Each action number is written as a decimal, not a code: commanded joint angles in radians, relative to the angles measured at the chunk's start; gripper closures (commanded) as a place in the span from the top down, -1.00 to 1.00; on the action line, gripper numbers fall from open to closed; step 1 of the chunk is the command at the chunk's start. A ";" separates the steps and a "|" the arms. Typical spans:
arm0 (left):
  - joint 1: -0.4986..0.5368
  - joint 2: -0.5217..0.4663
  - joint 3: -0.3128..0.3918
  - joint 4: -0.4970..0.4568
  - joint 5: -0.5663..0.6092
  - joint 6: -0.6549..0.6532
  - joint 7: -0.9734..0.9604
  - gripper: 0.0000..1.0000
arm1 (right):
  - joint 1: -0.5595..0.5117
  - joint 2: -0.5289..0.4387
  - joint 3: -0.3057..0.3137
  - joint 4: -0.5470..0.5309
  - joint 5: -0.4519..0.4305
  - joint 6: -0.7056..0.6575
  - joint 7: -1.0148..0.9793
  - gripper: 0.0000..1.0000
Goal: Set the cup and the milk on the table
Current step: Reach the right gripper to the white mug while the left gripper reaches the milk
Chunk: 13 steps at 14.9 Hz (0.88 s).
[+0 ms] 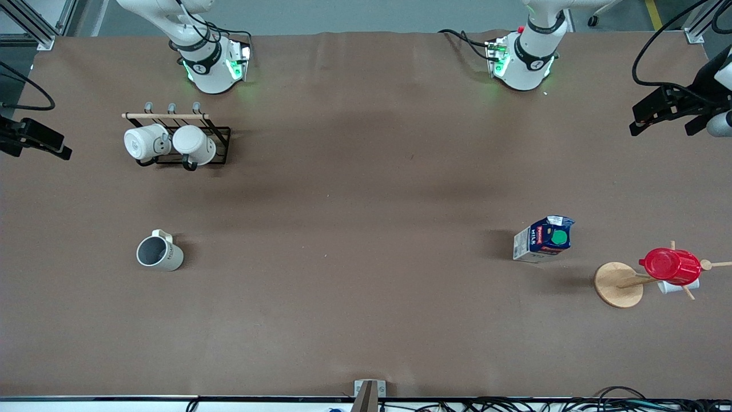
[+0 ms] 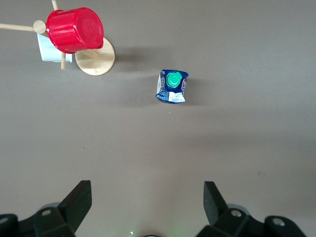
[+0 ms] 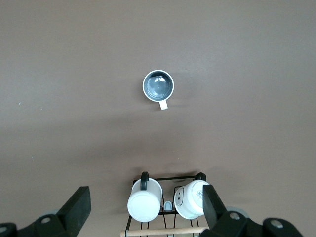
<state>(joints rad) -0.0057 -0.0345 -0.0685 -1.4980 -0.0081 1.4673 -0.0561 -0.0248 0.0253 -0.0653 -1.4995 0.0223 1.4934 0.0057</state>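
The cup (image 1: 159, 252), cream-white with a grey inside, stands upright on the brown table (image 1: 366, 229) toward the right arm's end; it also shows in the right wrist view (image 3: 158, 85). The milk (image 1: 543, 238), a blue-topped carton with a green cap, stands on the table toward the left arm's end and shows in the left wrist view (image 2: 172, 86). My left gripper (image 2: 147, 190) is open and empty, held high over the left arm's end (image 1: 663, 121). My right gripper (image 3: 146, 193) is open and empty, high over the right arm's end (image 1: 54, 147).
A black wire rack (image 1: 220, 133) with two white mugs (image 1: 146, 142) stands farther from the front camera than the cup. A wooden mug tree (image 1: 617, 284) holding a red cup (image 1: 670, 265) stands beside the milk, closer to the left arm's end.
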 commanded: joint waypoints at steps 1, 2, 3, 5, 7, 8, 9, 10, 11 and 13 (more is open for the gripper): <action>0.000 -0.008 -0.004 0.009 0.016 -0.018 0.018 1.00 | 0.006 -0.024 -0.004 -0.019 0.007 0.001 0.011 1.00; 0.000 -0.008 -0.004 0.009 0.017 -0.018 0.021 1.00 | 0.006 -0.024 -0.004 -0.019 0.007 0.001 0.011 1.00; 0.000 -0.008 -0.004 0.010 0.017 -0.018 0.038 1.00 | 0.005 -0.024 -0.005 -0.019 0.007 0.001 0.011 1.00; -0.002 -0.001 -0.002 0.010 0.019 -0.016 0.077 1.00 | 0.005 -0.024 -0.005 -0.019 0.007 0.001 0.011 1.00; 0.003 0.013 0.000 0.006 0.017 -0.004 0.084 1.00 | 0.005 -0.024 -0.005 -0.019 0.007 0.001 0.011 1.00; 0.004 0.034 0.000 -0.001 0.016 0.020 0.084 1.00 | 0.005 -0.024 -0.005 -0.019 0.007 -0.001 0.011 1.00; 0.001 0.047 0.000 -0.016 0.017 0.059 0.084 1.00 | 0.005 -0.024 -0.005 -0.019 0.007 0.001 0.011 1.00; -0.002 0.057 0.000 -0.045 0.017 0.098 0.082 1.00 | 0.005 -0.024 -0.005 -0.019 0.007 -0.001 0.010 1.00; -0.002 0.061 -0.002 -0.083 0.017 0.147 0.081 1.00 | 0.005 -0.024 -0.005 -0.024 0.007 -0.001 0.005 1.00; 0.001 0.064 -0.005 -0.178 0.016 0.278 0.084 1.00 | 0.006 0.001 -0.005 -0.036 0.005 0.010 -0.061 1.00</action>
<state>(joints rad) -0.0050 0.0376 -0.0700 -1.5903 -0.0081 1.6463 0.0107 -0.0247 0.0258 -0.0654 -1.5039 0.0223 1.4909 -0.0109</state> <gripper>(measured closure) 0.000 0.000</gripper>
